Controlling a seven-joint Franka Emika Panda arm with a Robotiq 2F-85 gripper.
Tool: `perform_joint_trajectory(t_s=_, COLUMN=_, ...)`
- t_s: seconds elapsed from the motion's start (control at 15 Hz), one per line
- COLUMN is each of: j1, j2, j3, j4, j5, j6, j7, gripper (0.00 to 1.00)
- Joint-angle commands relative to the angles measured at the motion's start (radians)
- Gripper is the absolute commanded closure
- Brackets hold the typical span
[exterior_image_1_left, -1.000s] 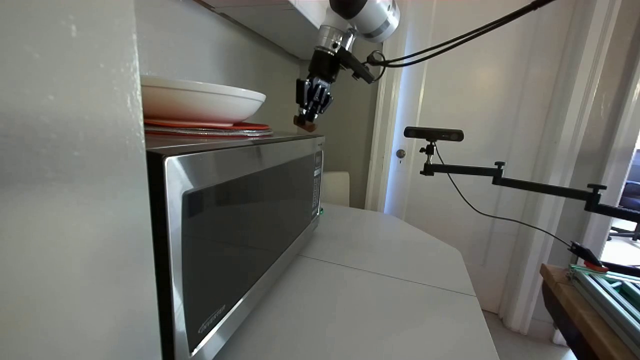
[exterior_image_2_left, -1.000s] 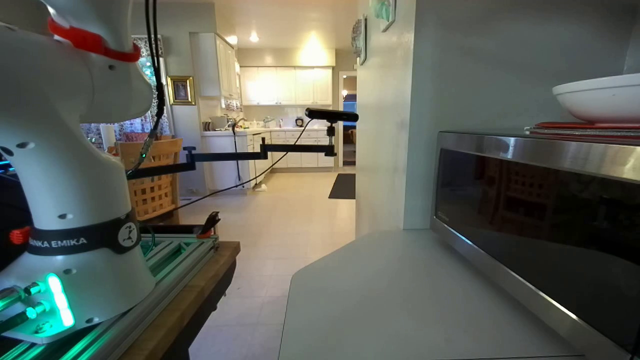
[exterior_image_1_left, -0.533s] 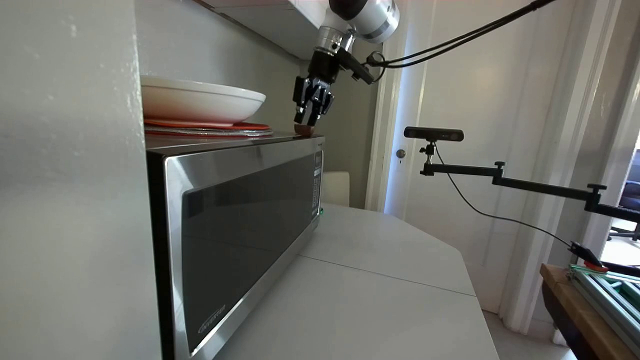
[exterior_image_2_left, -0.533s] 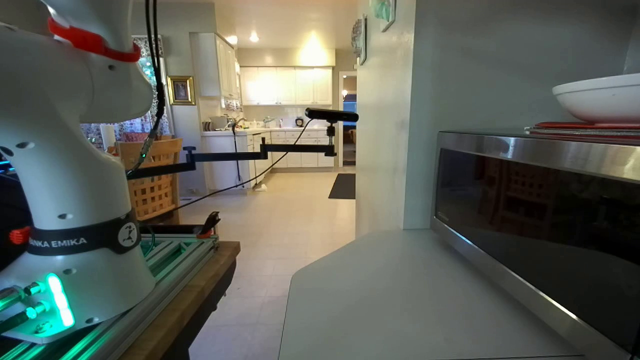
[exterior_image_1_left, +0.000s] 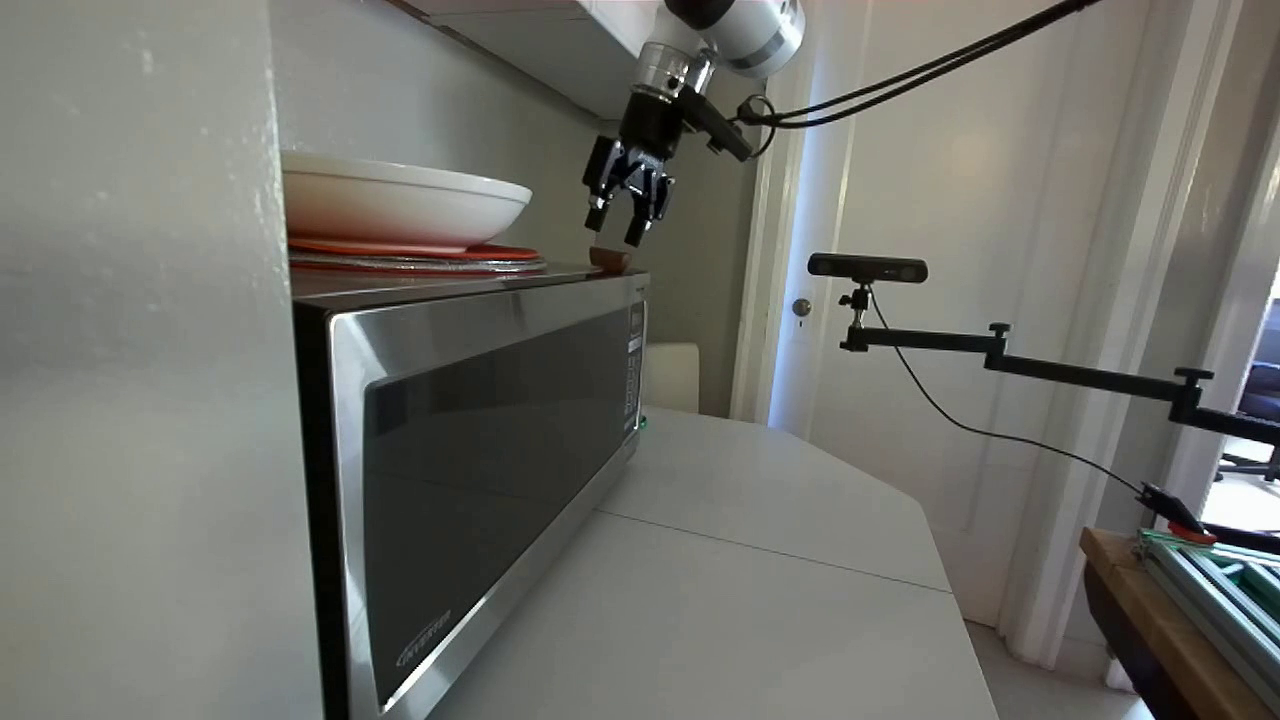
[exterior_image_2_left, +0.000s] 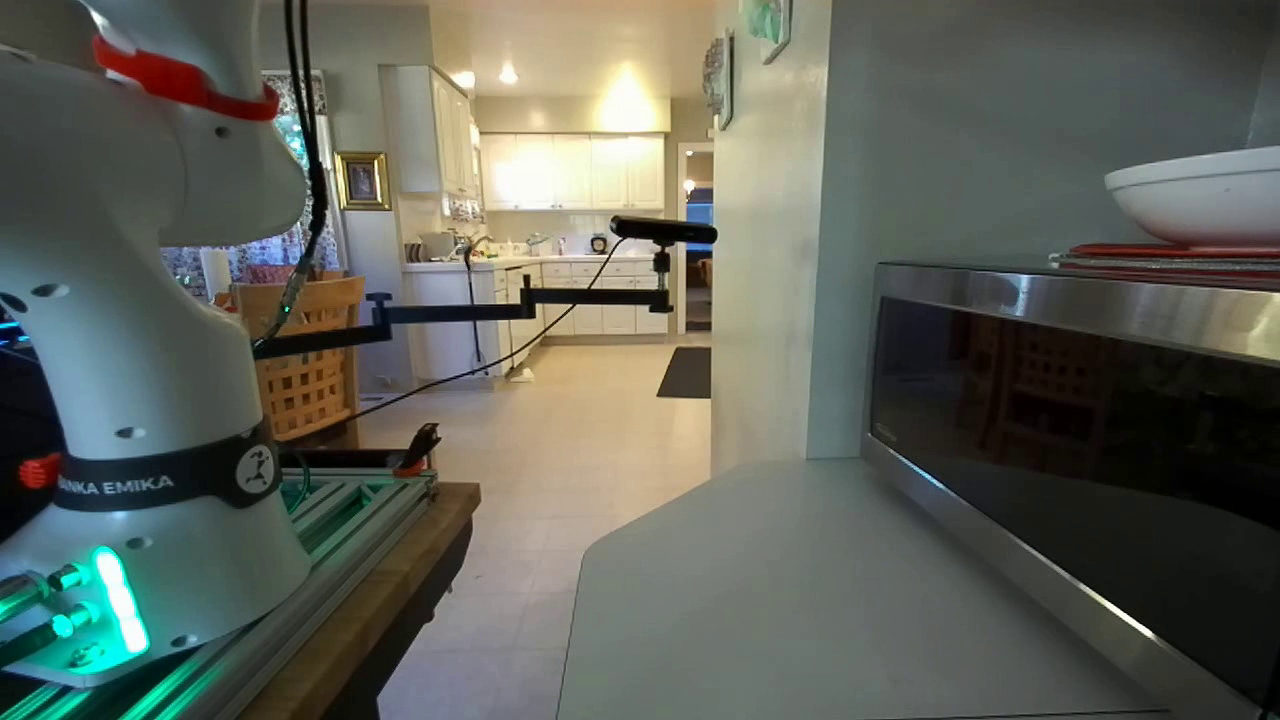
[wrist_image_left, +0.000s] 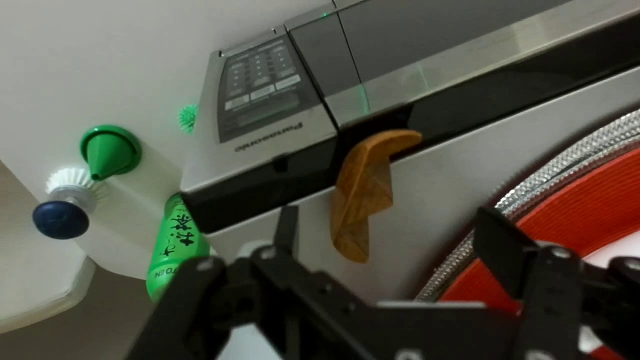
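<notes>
In an exterior view, a black claw (exterior_image_1_left: 617, 228) hangs at upper center, jaws spread apart, just above a brown wooden piece (exterior_image_1_left: 608, 260) lying toward the right end of the top of a microwave (exterior_image_1_left: 480, 470). The wrist view shows the wooden piece near the middle, overlapping the black front edge, with a gap of gray top between it and the red mats (wrist_image_left: 575, 215) at right. At lower left, a green bottle (wrist_image_left: 172, 240) sits just past the microwave's end.
</notes>
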Motion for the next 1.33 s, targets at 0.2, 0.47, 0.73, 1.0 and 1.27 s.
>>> perform_joint_trajectory(t_s=0.2, j1=0.017, j2=-0.256, j3=-0.002, j4=-0.372, j5=-0.028, j6=0.014, j7=-0.013, gripper=0.00)
perform_joint_trajectory(t_s=0.47, j1=0.036, j2=-0.397, j3=-0.008, j4=-0.607, j5=-0.072, j6=0.004, j7=-0.021, gripper=0.00)
perform_joint_trajectory(t_s=0.73, j1=0.054, j2=-0.481, j3=-0.005, j4=-0.766, j5=-0.136, j6=0.037, j7=-0.043, gripper=0.00)
perform_joint_trajectory(t_s=1.0, j1=0.076, j2=-0.522, j3=-0.002, j4=-0.854, j5=-0.182, j6=0.092, j7=-0.088, gripper=0.00)
perform_joint_trajectory(t_s=1.27, j1=0.085, j2=-0.498, j3=-0.004, j4=-0.840, j5=-0.170, j6=0.084, j7=-0.069, gripper=0.00)
